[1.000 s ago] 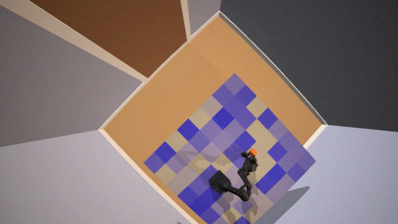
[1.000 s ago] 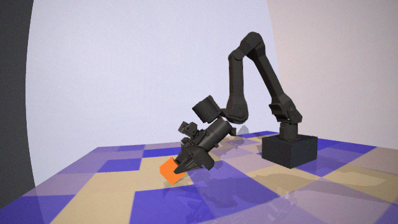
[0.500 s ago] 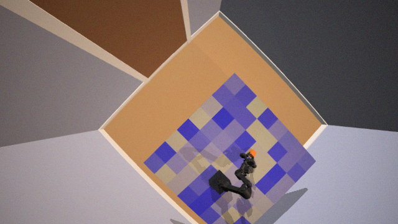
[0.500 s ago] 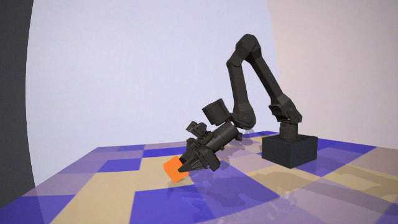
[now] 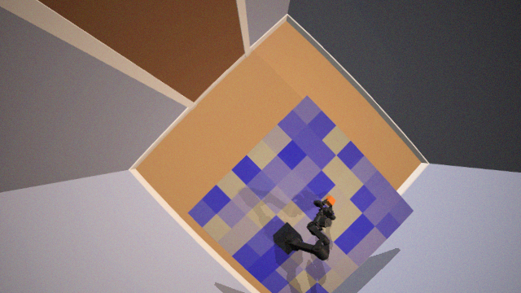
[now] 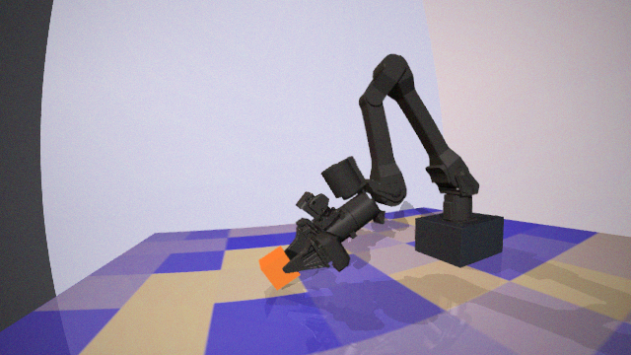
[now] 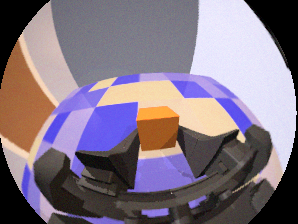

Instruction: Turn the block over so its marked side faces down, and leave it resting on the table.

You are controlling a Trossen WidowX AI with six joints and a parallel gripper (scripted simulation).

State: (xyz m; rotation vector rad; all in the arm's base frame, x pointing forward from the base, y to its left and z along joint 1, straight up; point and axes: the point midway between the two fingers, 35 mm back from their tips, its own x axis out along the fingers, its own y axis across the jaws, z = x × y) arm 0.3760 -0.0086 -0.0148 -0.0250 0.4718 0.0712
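And here's the overhead view: tan floor [image 5: 195, 122] spreading out, pale skirting [image 5: 162, 138] along its edges! Up at eleven o'clock, a brown panel [image 5: 163, 45] [image 7: 15, 100] between pale strips; it shows at nine in the wrist view. Charcoal wall [image 5: 415, 81] [image 6: 20, 148] [image 7: 125, 35] at two overhead, nine outside, twelve at the wrist. Bluish-white wall [image 5: 468, 220] [image 6: 197, 108] [image 7: 235, 55] at four overhead, and outside, pinkish wall [image 6: 542, 99] at two!
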